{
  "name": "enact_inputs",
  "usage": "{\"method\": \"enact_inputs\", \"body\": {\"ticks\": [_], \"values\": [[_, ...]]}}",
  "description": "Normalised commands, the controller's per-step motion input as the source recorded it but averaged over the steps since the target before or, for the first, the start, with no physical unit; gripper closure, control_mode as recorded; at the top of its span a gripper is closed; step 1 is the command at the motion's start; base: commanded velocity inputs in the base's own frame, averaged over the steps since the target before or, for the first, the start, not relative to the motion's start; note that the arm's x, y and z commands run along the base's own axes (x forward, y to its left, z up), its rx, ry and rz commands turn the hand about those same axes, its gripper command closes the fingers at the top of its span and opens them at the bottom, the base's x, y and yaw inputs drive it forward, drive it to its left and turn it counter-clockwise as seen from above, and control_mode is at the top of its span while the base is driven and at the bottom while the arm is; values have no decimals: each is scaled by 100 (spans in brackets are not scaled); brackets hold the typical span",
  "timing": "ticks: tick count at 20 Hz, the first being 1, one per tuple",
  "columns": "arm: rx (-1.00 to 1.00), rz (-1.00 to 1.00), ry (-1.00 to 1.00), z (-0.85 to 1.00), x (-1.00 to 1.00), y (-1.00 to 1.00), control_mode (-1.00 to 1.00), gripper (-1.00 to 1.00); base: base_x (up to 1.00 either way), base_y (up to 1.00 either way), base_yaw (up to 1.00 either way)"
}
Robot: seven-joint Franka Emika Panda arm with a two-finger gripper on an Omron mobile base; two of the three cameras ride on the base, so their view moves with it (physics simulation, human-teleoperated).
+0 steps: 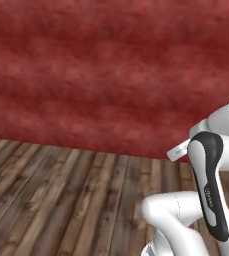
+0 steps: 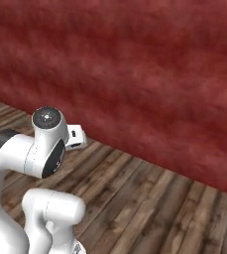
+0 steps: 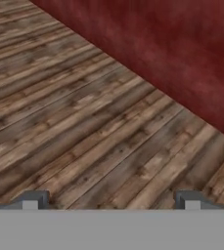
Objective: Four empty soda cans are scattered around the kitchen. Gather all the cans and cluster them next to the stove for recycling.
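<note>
Soda cans: where they lie cannot be told from here, and the same is said for the stove.

The claw [image 3: 111,202] is held open. Its two dark fingertips [image 3: 31,200] are spread wide apart, and wood floor [image 3: 84,122] is seen between them. The floor is met by a big red wall [image 1: 111,75]. The white arm [image 2: 45,144] is bent in front of the wall, near its foot. A small white piece sticking out toward the wall is perhaps part of the hand.

Your arm [image 1: 211,190] cut off at right and bottom edges, red wall [image 2: 135,74] cropped above, gripper [image 3: 111,200] fingertips barely showing.
</note>
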Motion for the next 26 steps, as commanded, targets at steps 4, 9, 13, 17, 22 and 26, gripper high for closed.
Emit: {"method": "enact_inputs", "body": {"ticks": [4,9,13,17,22,26], "values": [[0,0,0,0,0,0,100,-100,78,35,27],[0,0,0,0,0,0,100,-100,77,31,28],[0,0,0,0,0,0,100,-100,78,27,32],[0,0,0,0,0,0,100,-100,76,23,33],[0,0,0,0,0,0,100,-100,74,21,32],[0,0,0,0,0,0,100,-100,74,19,32]]}}
